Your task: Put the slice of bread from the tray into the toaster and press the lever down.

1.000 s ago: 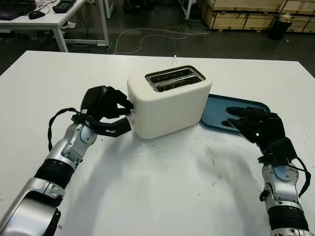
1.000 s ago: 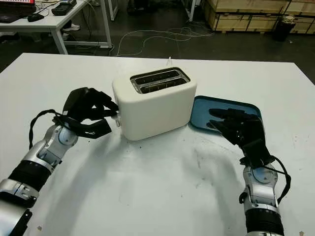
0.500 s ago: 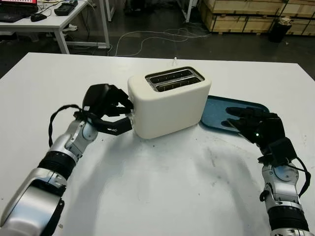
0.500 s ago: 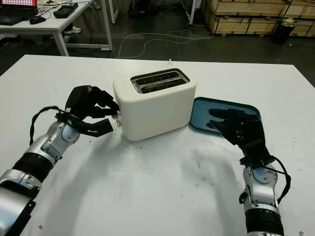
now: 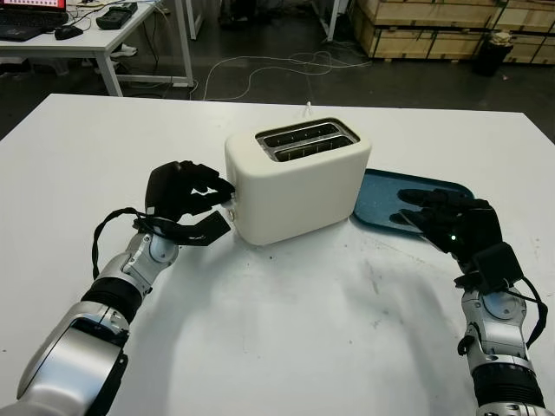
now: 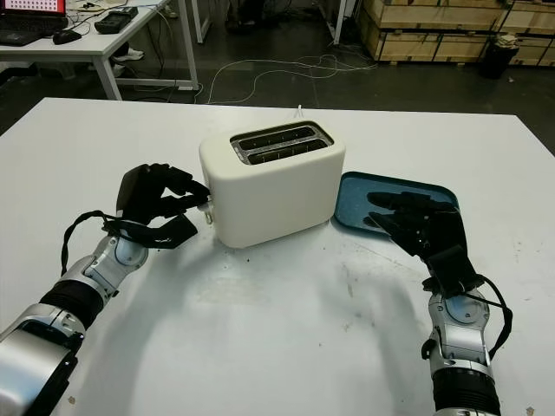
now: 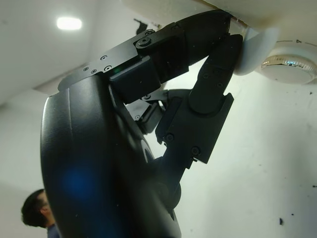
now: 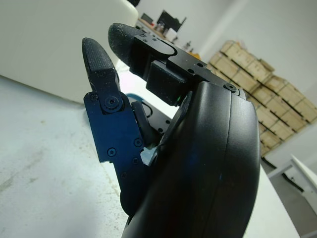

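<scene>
Left hand [image 5: 184, 201] at toaster's [image 5: 299, 178] 9 o'clock end, forearm angled up from bottom-left, fingers [image 7: 214, 82] curled, tips pressed on white lever [image 7: 252, 49] beside dial [image 7: 290, 67]. Bread not discernible in slots [image 5: 305, 139]. Right hand [image 5: 451, 221] open, palm down over blue tray [image 5: 381, 195], at toaster's 3 o'clock. All on white tabletop [image 5: 286, 329].
</scene>
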`<move>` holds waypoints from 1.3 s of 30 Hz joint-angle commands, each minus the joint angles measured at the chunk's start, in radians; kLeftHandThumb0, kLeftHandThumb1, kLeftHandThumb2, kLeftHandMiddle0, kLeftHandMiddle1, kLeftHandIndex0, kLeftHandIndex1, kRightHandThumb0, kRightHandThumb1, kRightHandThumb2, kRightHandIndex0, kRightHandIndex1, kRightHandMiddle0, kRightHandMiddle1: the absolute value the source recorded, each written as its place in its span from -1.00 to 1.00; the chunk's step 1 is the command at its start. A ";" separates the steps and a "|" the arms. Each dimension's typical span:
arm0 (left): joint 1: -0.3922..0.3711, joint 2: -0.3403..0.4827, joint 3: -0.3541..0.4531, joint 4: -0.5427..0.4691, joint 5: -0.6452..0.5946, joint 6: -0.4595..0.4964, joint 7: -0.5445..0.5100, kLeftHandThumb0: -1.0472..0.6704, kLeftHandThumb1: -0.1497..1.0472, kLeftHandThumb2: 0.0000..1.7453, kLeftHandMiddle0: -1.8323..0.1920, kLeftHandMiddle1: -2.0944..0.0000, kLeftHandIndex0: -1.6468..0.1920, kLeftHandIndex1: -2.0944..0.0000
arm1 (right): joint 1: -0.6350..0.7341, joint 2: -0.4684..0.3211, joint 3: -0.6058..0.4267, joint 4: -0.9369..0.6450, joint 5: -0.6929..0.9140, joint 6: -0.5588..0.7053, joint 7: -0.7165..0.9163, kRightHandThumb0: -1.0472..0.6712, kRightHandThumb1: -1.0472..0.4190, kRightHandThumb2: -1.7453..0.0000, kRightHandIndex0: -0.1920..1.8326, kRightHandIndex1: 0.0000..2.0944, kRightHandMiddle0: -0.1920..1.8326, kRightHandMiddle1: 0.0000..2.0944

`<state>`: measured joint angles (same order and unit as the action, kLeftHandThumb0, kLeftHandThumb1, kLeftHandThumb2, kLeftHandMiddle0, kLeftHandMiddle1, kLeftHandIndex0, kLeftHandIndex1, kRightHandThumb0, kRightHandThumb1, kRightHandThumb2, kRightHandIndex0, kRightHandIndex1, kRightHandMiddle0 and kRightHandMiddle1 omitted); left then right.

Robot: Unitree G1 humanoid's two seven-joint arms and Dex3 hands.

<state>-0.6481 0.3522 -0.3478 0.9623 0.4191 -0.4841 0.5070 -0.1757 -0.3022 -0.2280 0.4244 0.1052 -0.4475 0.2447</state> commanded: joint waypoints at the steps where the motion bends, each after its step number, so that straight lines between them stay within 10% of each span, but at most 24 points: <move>1: 0.097 -0.318 -0.191 0.142 0.118 0.150 -0.184 0.00 0.55 -1.00 -0.02 -0.28 -0.63 0.97 | 0.004 -0.018 -0.007 -0.028 0.006 0.017 0.000 -0.30 -0.68 1.00 0.40 -0.72 0.39 -1.00; 7: 0.114 -0.315 -0.191 0.135 0.090 0.164 -0.201 0.03 0.58 -0.99 0.01 0.02 -0.60 0.98 | 0.001 -0.014 -0.007 -0.021 0.019 0.014 0.012 -0.31 -0.68 1.00 0.40 -0.72 0.39 -1.00; 14: 0.127 -0.263 -0.191 0.073 0.070 0.104 -0.186 0.07 0.53 -0.99 -0.09 -0.19 -0.63 0.96 | 0.003 -0.010 -0.002 -0.024 0.019 0.024 0.014 -0.32 -0.68 1.00 0.40 -0.72 0.39 -1.00; 25: 0.216 -0.053 -0.040 -0.454 -0.014 0.112 -0.100 0.08 0.54 -1.00 -0.01 -0.52 -0.62 0.94 | 0.005 -0.004 0.003 -0.026 0.006 0.021 0.010 -0.32 -0.68 1.00 0.40 -0.73 0.38 -1.00; 39: 0.264 -0.014 0.074 -0.670 0.029 0.130 -0.117 0.06 0.51 -0.99 -0.08 -0.53 -0.61 0.89 | 0.012 0.002 0.018 -0.035 0.001 0.036 0.003 -0.35 -0.69 1.00 0.39 -0.72 0.38 -1.00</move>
<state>-0.3589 0.3823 -0.2370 0.3605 0.4293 -0.2986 0.4233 -0.1711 -0.3022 -0.2116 0.4035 0.1056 -0.4296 0.2569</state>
